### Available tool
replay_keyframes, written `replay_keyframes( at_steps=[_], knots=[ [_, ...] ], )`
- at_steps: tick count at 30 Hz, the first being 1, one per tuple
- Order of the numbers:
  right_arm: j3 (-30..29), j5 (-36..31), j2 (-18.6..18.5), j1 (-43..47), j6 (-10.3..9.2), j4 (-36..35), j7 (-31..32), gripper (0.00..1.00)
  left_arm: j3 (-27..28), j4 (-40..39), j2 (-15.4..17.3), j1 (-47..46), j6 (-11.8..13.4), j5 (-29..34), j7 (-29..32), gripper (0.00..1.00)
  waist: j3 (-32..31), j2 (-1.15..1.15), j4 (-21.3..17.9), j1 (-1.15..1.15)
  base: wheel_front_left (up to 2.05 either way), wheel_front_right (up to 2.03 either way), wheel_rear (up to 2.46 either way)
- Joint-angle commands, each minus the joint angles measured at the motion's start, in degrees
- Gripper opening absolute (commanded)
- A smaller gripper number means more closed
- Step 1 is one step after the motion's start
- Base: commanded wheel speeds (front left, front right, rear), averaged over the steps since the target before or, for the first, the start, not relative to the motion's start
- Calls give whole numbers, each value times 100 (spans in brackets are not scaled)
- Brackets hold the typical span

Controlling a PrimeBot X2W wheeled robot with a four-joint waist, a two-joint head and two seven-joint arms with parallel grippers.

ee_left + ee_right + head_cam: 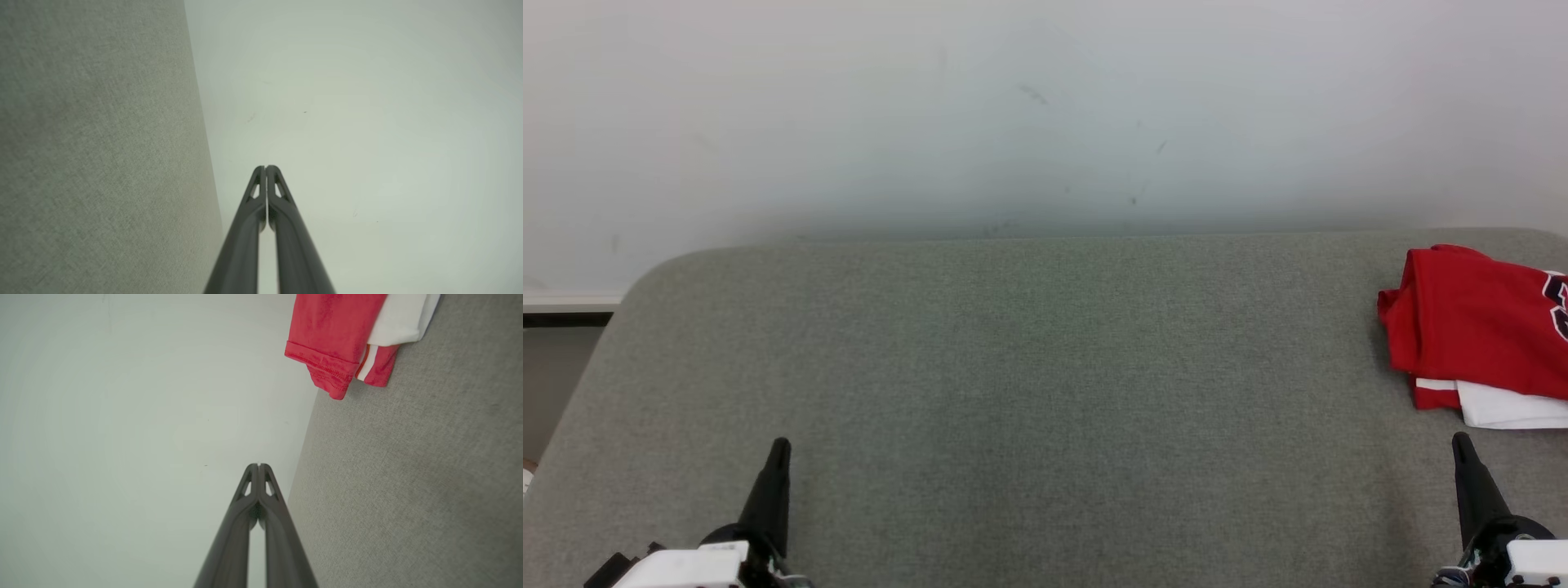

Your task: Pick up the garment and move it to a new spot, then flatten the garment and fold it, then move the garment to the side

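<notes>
The garment (1478, 331) is red with white parts and lies folded at the far right of the grey fabric table (1029, 367), partly cut off by the head view's right edge. In the right wrist view the garment (335, 339) sits at the top, well beyond the fingertips. My left gripper (780, 447) rests low at the lower left, shut and holding nothing; its fingers meet in the left wrist view (265, 167). At the lower right, just below the garment and apart from it, my right gripper (1462, 441) is also shut and empty, fingers pressed together (258, 465).
A pale wall (1045, 114) rises right behind the table's far edge. The table's rounded left corner (645, 278) borders a gap with a white ledge (568, 304) beside it.
</notes>
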Motion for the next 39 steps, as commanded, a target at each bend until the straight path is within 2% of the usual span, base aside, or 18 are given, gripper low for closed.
replay_keyframes(
  at_steps=[1,39],
  knots=[
    [-39,141,7,-68,-10,13,35,0,23,8,41,-55,-33,-132,44,0,2,0,12,0,0,0,0],
    [-74,169,23,-72,-10,19,71,0,24,8,39,-62,-35,-235,70,0,5,0,28,0,0,0,0]
  ],
)
